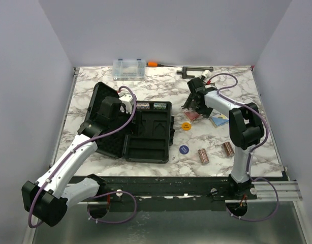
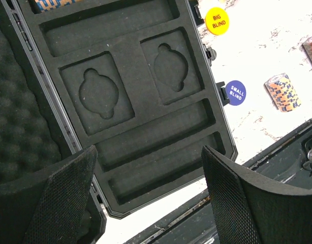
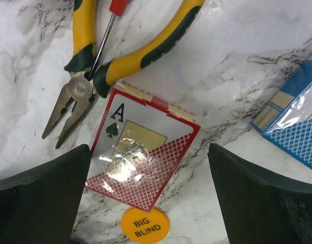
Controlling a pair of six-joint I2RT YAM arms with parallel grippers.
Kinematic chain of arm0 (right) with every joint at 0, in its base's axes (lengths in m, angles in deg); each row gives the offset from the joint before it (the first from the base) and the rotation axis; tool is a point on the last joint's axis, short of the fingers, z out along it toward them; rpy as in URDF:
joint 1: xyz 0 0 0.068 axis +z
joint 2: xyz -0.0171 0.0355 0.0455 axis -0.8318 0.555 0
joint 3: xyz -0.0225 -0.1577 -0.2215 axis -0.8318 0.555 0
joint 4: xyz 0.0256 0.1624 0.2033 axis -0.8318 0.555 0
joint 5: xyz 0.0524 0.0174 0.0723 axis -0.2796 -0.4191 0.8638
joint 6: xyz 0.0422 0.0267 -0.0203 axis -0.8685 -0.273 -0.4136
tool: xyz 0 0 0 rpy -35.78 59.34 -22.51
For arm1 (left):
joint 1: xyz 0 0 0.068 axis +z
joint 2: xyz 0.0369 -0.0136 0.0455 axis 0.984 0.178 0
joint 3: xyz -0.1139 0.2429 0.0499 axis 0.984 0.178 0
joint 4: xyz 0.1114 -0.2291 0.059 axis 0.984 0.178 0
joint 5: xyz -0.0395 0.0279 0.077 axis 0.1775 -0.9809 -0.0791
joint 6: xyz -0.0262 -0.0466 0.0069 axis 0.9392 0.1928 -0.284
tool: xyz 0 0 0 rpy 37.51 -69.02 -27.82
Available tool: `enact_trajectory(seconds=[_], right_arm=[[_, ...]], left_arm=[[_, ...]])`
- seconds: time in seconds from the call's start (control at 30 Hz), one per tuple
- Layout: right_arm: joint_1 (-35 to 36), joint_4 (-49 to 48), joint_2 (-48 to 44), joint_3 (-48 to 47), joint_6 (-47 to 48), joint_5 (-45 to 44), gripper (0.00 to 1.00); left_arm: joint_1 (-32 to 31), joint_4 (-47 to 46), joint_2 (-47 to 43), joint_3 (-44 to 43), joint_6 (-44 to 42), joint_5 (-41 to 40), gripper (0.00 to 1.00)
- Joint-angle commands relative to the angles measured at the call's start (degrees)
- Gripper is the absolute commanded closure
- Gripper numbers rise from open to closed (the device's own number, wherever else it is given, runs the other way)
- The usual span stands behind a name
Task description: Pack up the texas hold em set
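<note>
Right claw (image 3: 148,168) spread wide, red card deck (image 3: 143,160) lying under the gap (BIG BLIND disc (image 3: 144,226) just beside).

1. The black foam-lined case (image 2: 130,127) lies open and flat under my left gripper (image 2: 151,195).
2. The red deck (image 3: 141,162) lies flat between the fingers (image 3: 39,203) of my right gripper (image 3: 148,198), with the orange disc (image 3: 144,227) just beside it.
3. The blue deck (image 3: 293,127) lies to that gripper's right.

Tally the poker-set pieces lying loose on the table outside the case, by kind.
Card decks: 2 (red deck, blue deck)
Discs: 2 (yellow disc, blue disc)
Chip rolls: 2 (first chip roll, second chip roll)
Total: 6
</note>
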Motion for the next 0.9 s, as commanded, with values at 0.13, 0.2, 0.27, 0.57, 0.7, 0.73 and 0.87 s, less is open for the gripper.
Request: enact_trajectory(seconds=[0.13, 0.2, 0.27, 0.57, 0.7, 0.73, 0.87], right_arm=[[-1.53, 0.86, 4.74, -2.41, -0.65, -0.07, 0.0], [-1.56, 0.23, 5.01, -1.74, -0.48, 0.05, 0.02], [-1.52, -0.71, 5.27, -1.22, 0.22, 0.62, 0.05], [-1.52, -0.49, 8.23, -3.04, 3.88, 1.84, 0.04], [-1.52, -2.26, 6.32, -0.68, 4.93, 3.84, 0.28], [-1.53, -2.56, 5.56, -0.27, 5.36, 4.46, 0.33], [-1.52, -3.08, 1.78, 0.81, 6.96, 7.36, 0.5]], left_arm=[[-0.9, 1.19, -0.86, -1.12, -0.78, -3.41, 0.19], [-1.1, 1.35, -0.77, -1.15, -0.8, -3.75, 0.19], [-1.21, 1.36, -0.82, -1.07, -0.8, -4.06, 0.19], [-1.87, 1.58, -0.65, -1.06, -1.07, -4.34, 0.2], [-2.8, 1.5, -0.78, -1.16, -1.65, -3.24, 0.21], [-3.23, 1.49, -0.91, -1.22, -1.89, -2.37, 0.22], [-5.63, 1.09, -1.48, -1.07, -2.79, -1.27, 0.25]])
